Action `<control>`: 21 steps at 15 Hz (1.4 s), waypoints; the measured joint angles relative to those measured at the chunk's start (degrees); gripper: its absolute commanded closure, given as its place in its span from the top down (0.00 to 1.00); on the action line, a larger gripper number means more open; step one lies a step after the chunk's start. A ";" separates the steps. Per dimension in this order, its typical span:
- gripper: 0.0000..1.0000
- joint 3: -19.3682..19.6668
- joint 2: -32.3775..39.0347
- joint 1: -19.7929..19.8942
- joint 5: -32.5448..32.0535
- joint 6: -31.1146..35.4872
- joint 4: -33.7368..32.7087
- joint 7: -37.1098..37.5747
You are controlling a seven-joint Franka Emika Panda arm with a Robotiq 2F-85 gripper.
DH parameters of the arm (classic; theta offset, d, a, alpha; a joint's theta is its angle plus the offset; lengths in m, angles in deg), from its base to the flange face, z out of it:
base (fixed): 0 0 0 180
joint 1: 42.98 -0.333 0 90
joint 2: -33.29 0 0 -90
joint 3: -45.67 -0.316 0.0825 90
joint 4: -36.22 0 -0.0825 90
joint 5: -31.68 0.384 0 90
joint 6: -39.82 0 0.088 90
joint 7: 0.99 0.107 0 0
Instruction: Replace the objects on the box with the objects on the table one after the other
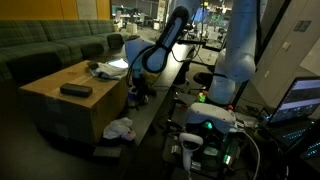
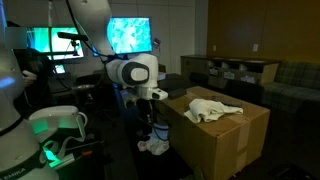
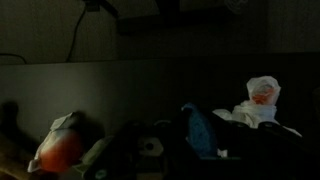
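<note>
There is one box (image 1: 50, 110), seen in both exterior views. Two things lie on its top: one white cloth (image 2: 215, 110) and one dark flat block (image 1: 75, 90). One more white bundle (image 1: 120, 128) lies lower down beside it. There is one robot arm (image 1: 165, 45) and several lit screens (image 2: 130, 35).

Glossy white, rounded shells of the robot arm (image 2: 133, 72), broken by dark joint rings, tinted blue in the dim room.

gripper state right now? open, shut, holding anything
gripper: closed, low beside the box; most likely holding something
</note>
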 measured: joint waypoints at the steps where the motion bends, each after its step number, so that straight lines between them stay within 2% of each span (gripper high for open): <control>1: 0.04 0.71 2.67 0.01 -0.84 2.24 -0.39 0.28; 4: 0.04 4.44 11.31 -1.35 -4.87 7.42 -3.55 3.24; 8: 0.05 11.98 21.62 -6.64 -6.70 12.09 -10.22 7.72; 9: 0.15 13.39 23.48 -7.92 -6.65 13.09 -11.62 8.49; 10: 0.40 14.63 25.06 -9.19 -6.49 13.71 -12.90 9.11; 12: 0.44 16.56 27.30 -11.43 -6.07 14.67 -14.79 10.07; 19: 0.96 18.57 28.65 -15.47 -4.70 16.12 -16.51 10.66; 20: 1.00 18.53 28.52 -15.65 -4.48 16.49 -16.40 10.59; 21: 1.00 18.37 28.32 -15.72 -4.26 16.99 -16.22 10.45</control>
